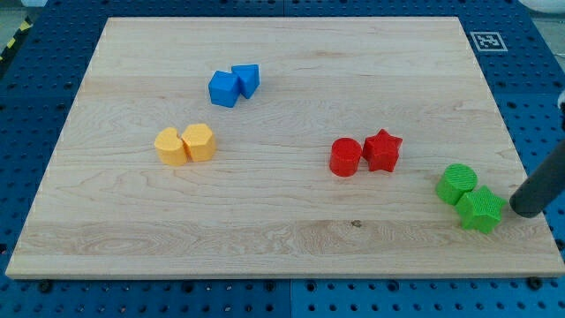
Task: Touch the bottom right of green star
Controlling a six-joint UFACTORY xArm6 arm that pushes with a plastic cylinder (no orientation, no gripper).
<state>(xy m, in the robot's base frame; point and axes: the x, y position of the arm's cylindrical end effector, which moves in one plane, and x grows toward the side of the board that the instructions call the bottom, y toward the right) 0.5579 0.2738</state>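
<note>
While the green star-shaped block sits by the light wooden board's right edge, touching a green round block at its upper left, my tip, no gripper, stands just right of the star.

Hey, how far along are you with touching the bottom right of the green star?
Done: my tip has reached the board's lower right, beside the green star, which sits against the green cylinder. In hand: the tip is at the star's right side, very close; I cannot tell whether it touches. Left: close in on the star's bottom right corner, slightly lower.
</note>
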